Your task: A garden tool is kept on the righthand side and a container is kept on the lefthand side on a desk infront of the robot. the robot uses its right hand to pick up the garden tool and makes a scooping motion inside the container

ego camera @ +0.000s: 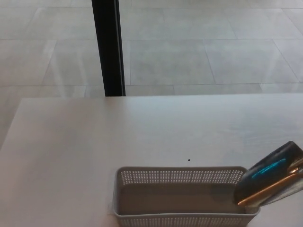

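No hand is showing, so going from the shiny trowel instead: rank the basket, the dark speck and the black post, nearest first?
1. basket, its right end at the trowel.
2. dark speck, on the table just beyond the basket.
3. black post, far left, behind the table.

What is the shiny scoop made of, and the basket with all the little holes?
The scoop looks like polished metal: it mirrors blue and orange light. The basket looks like matte grey plastic, with neat rows of moulded holes, though I can't be sure.
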